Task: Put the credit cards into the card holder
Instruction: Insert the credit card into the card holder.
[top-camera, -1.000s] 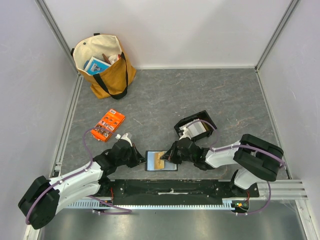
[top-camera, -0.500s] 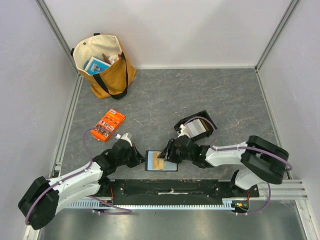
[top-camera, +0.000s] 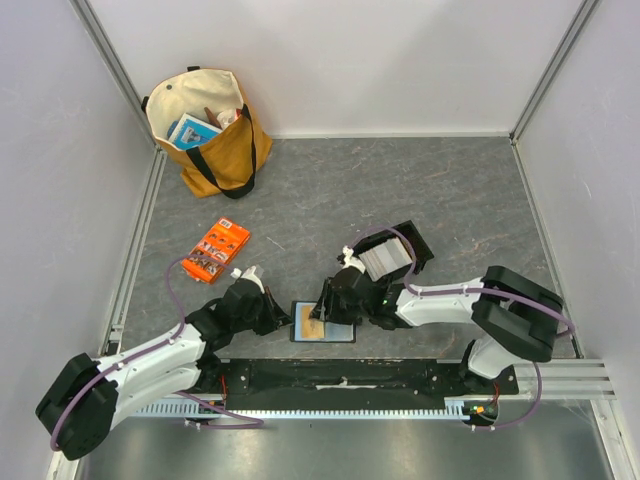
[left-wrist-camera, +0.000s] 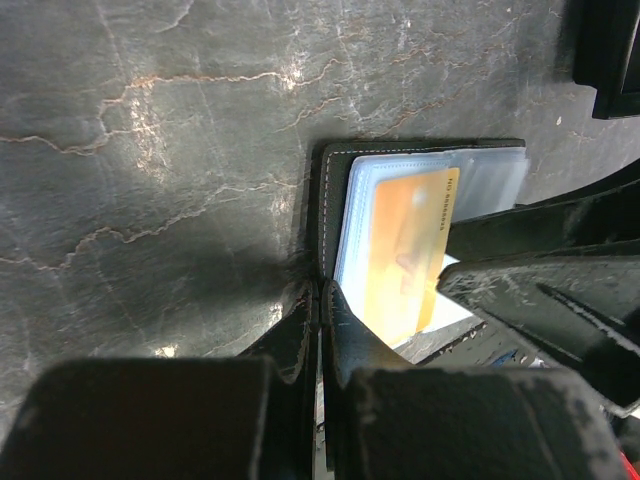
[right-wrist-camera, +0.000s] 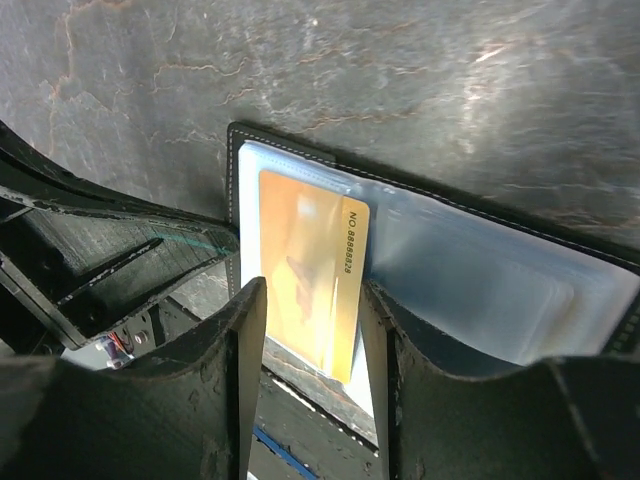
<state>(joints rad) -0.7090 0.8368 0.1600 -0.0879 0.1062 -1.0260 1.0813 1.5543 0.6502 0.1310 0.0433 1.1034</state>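
As the right end effector (right-wrist-camera: 312, 300) spreads off the part-slotted credit card (right-wrist-camera: 300, 250), the left end effector (left-wrist-camera: 320, 292) pinches the card holder (left-wrist-camera: 328, 175) at its 9 o'clock edge.

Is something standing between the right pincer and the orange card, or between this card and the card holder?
Nothing visible does. The right pincer stands open astride the orange card, which lies partly inside the card holder. The left pincer pinches the holder's edge.
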